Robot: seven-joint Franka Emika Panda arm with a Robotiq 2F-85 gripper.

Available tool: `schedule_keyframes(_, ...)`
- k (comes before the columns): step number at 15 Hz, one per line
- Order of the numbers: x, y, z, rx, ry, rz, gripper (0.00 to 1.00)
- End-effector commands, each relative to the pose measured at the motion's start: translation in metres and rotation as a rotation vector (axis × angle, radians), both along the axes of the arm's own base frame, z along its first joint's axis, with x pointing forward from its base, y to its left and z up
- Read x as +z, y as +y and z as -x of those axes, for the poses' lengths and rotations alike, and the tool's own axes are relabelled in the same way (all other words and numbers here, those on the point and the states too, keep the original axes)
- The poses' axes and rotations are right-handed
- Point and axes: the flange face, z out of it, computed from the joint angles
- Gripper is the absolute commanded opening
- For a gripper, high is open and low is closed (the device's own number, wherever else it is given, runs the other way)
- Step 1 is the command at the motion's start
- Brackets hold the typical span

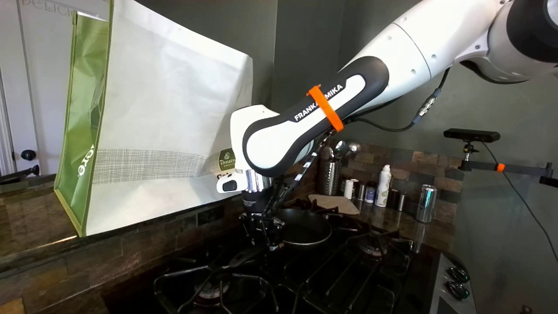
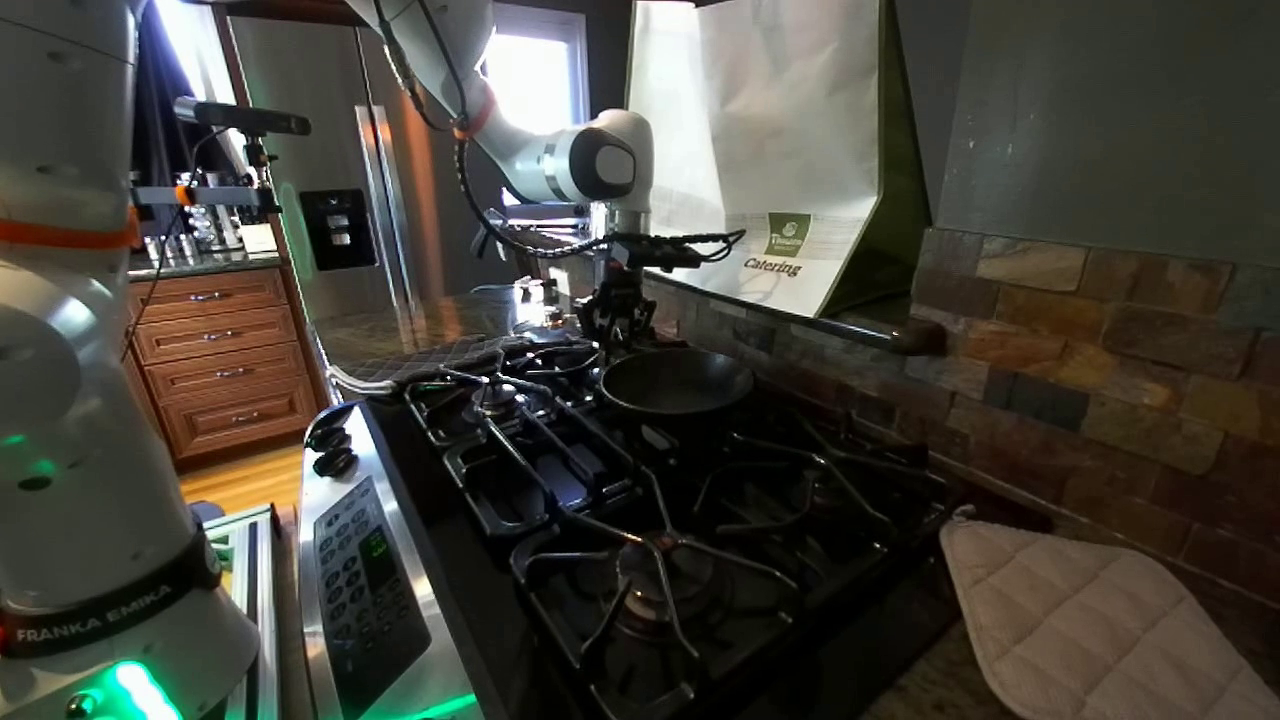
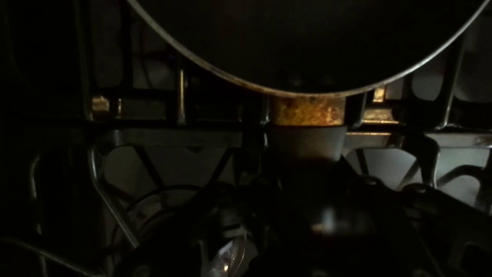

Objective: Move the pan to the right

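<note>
Gripper [image 1: 266,245] points downward and seems to pinch the handle [image 3: 305,142] of the pan [image 1: 307,226] from both sides, though the wrist view is dark. In an exterior view, the handle's free end juts out left of it and lower, while the pan's round body sits just right of it and farther back, with a pot holder [image 1: 335,204] beyond, farther right. The long axis runs straight through the grip and appears to point roughly toward the robot's own right, so the coming move probably goes lengthwise, round body ahead of the gripper; whether the pan is lifted or resting is too dark to tell
</note>
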Motion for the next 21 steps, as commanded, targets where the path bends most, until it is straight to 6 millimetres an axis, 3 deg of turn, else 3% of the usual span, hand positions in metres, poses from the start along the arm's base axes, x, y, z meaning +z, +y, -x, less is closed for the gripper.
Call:
schedule_keyframes(1, -0.004, -0.021, 0.007, 0.066, 0.004, 0.022, 0.12)
schedule_keyframes(9, -0.010, -0.078, 0.021, 0.054, 0.005, 0.042, 0.12)
schedule_keyframes(10, -0.006, -0.064, 0.008, 0.036, 0.024, 0.024, 0.37)
schedule_keyframes(12, -0.007, -0.075, 0.011, 0.032, 0.018, 0.027, 0.37)
schedule_keyframes(16, -0.008, -0.077, 0.013, 0.033, 0.019, 0.029, 0.37)
schedule_keyframes(17, -0.008, -0.077, 0.013, 0.033, 0.019, 0.029, 0.12)
schedule_keyframes(21, -0.008, -0.100, 0.014, 0.041, 0.012, 0.034, 0.12)
